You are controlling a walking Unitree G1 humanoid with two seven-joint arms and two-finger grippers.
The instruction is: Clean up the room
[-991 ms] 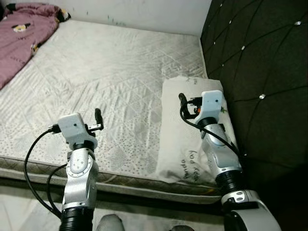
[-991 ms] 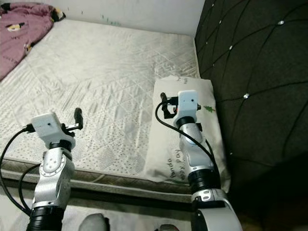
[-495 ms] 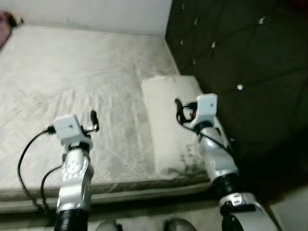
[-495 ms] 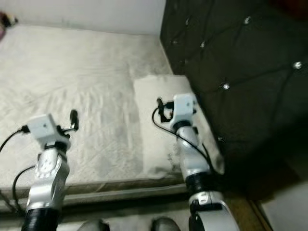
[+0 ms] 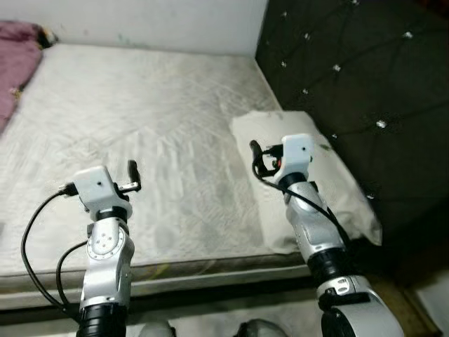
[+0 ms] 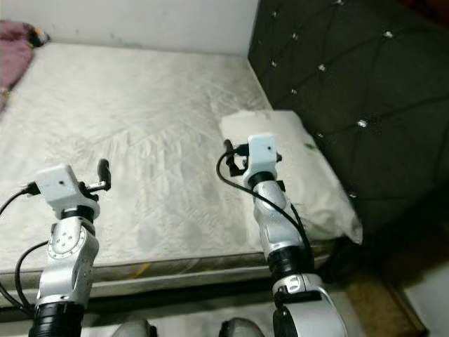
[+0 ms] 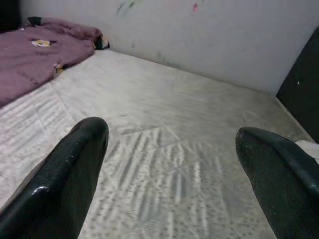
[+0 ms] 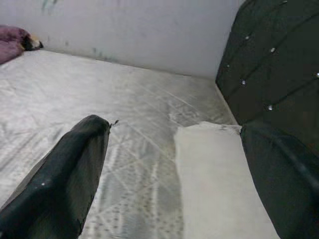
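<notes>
Both arms are up over the near edge of the mattress (image 5: 175, 140). The left gripper (image 7: 169, 164) is spread wide and empty, and so is the right gripper (image 8: 174, 169), which sits just inside the white pillow (image 5: 309, 175) at the near right corner, against the dark tufted headboard (image 5: 365, 84). Looks like the whole robot is moving beside the bed with both arms held still; next would be moving on and leaving the pillow where it lies. Lots of bare mattress ahead, with a purple blanket (image 5: 17, 63) bunched in the far left corner.

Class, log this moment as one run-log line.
left gripper: open, over mattress | right gripper: open, above pillow | blanket: far corner
</notes>
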